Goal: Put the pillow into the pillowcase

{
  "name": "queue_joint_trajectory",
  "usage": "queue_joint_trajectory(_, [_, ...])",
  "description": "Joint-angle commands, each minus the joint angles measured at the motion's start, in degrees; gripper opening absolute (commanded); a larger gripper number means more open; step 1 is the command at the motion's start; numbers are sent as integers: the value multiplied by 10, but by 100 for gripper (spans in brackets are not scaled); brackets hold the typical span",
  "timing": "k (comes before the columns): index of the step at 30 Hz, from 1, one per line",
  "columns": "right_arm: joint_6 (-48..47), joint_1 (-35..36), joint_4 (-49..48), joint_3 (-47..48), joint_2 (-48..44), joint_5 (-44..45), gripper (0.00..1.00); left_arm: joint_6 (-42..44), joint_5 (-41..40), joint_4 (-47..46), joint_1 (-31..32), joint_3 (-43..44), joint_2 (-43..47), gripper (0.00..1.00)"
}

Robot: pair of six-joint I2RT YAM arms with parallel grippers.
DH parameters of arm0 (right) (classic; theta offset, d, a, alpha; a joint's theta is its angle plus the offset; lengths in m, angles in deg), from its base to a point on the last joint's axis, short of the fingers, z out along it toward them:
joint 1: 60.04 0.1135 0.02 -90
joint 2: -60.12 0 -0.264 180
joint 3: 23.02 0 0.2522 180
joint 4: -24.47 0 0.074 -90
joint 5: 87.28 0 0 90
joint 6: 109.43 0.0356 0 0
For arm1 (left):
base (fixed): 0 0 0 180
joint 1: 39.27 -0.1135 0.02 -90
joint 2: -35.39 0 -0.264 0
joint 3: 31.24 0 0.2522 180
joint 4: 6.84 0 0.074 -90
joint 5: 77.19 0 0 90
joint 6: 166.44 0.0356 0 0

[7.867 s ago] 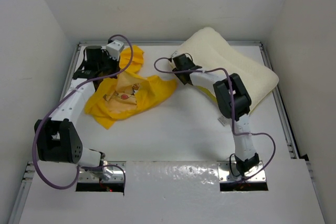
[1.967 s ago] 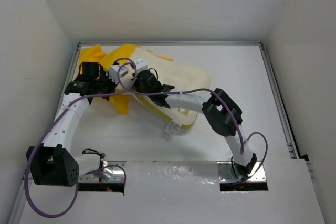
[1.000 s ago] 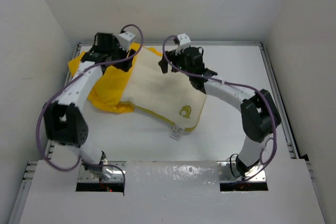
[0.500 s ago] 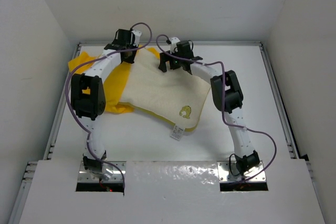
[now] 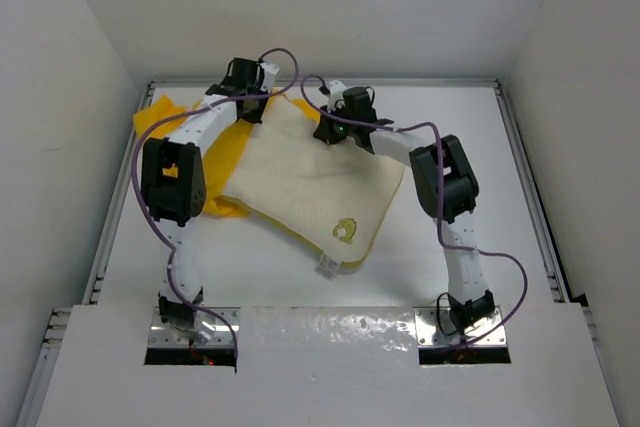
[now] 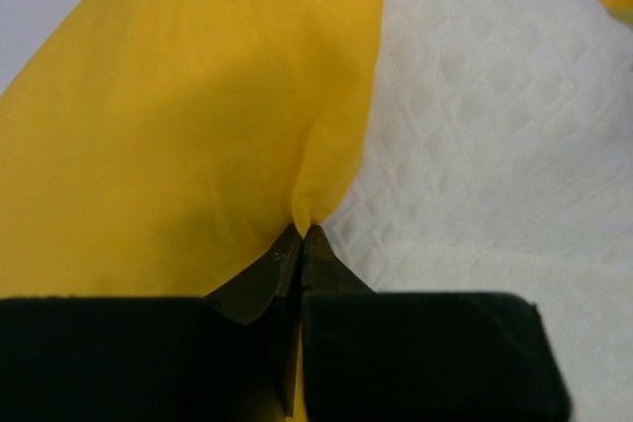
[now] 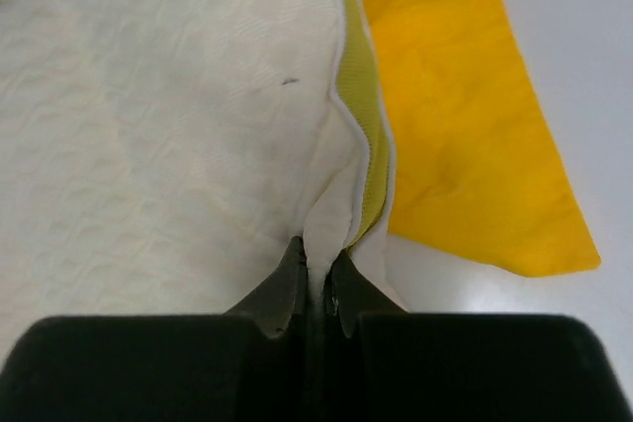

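The cream pillow (image 5: 310, 182) lies tilted in the middle of the table, its far-left part over the yellow pillowcase (image 5: 165, 119). My left gripper (image 5: 254, 110) is at the pillow's far-left corner. In the left wrist view it (image 6: 302, 226) is shut on a pinch of the pillowcase (image 6: 178, 96), right beside the pillow (image 6: 495, 145). My right gripper (image 5: 328, 134) is on the pillow's far edge. In the right wrist view it (image 7: 318, 256) is shut on a fold of the pillow (image 7: 148, 126) by its yellowish seam (image 7: 368, 135), with the pillowcase (image 7: 455, 145) beyond.
A white label (image 5: 326, 267) hangs from the pillow's near corner. Metal rails run along the table's left edge (image 5: 110, 237) and right edge (image 5: 535, 207). White walls close in the back and both sides. Both arms arch over the table's far half.
The pillow has slid a little toward the near edge and my right gripper has just closed on it. My left gripper has shifted slightly right, still on the yellow fabric.
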State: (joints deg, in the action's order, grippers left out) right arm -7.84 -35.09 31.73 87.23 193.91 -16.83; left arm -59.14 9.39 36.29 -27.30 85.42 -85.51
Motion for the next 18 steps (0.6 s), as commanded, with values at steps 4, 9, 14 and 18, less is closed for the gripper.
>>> queue_joint_trajectory(4, [4, 100, -146, -277, -207, 63, 0, 29, 152, 21, 96, 21, 91, 0])
queue_joint_trajectory(9, [100, 128, -360, -410, -312, 122, 0, 79, 135, 27, 172, -58, 148, 0])
queue_joint_trajectory(14, [156, 128, -478, -476, -341, 209, 0, 99, 167, 43, 183, -100, 168, 0])
queue_joint_trajectory(18, [221, 115, -554, -502, -330, 324, 0, 121, 185, 55, 189, -149, 176, 0])
